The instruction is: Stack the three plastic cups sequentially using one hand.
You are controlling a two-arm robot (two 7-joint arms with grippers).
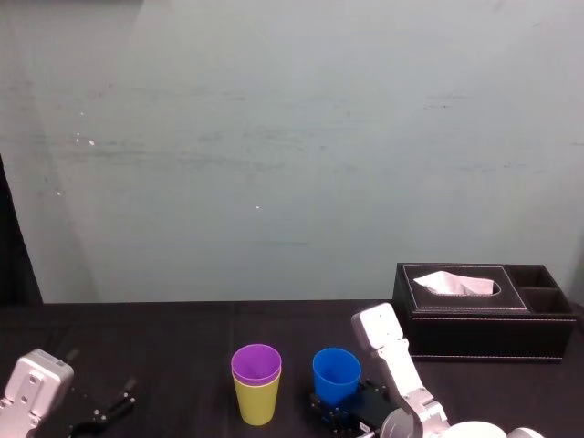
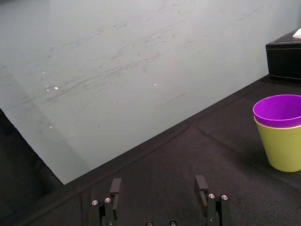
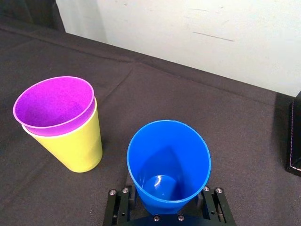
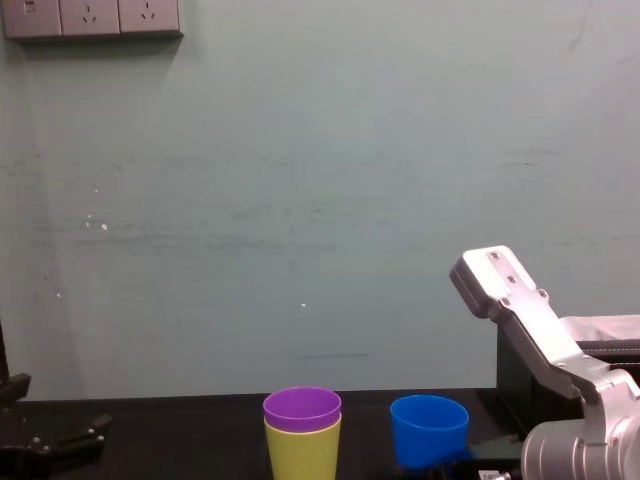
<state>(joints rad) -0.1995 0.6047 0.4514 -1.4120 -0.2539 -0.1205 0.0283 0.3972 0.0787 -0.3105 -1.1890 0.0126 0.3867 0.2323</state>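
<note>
- My right pincer (image 3: 165, 211) is clamping the blue cup (image 3: 169, 157) low on its body, with one black finger pressing on each side. The cup is standing mouth-up.
- The blue cup is sitting near the middle of the black surface (image 1: 173, 347), just right of the other two cups and not touching them.
- I cannot tell whether its base is resting on the surface or hanging just above it, as my pincer is hiding the base.
- The purple cup (image 1: 256, 363) is sitting nested inside the yellow-green cup (image 1: 257, 406), with only its rim band sticking out on top. Both are standing upright, mouths up.
- That pair is standing on the surface left of the blue cup, about level with it in depth.
- My left pincer (image 2: 158, 188) is lying released, fingers wide apart and gripping nothing. It is hanging low over the surface at the near left, well apart from the cups.
- The black tissue box (image 1: 484, 319) is sitting at the far right by the pale wall (image 1: 274, 137), with white tissue poking out of its top. It is farther back than the blue cup.
- My right arm's grey-white link is rising between the blue cup and the tissue box.
</note>
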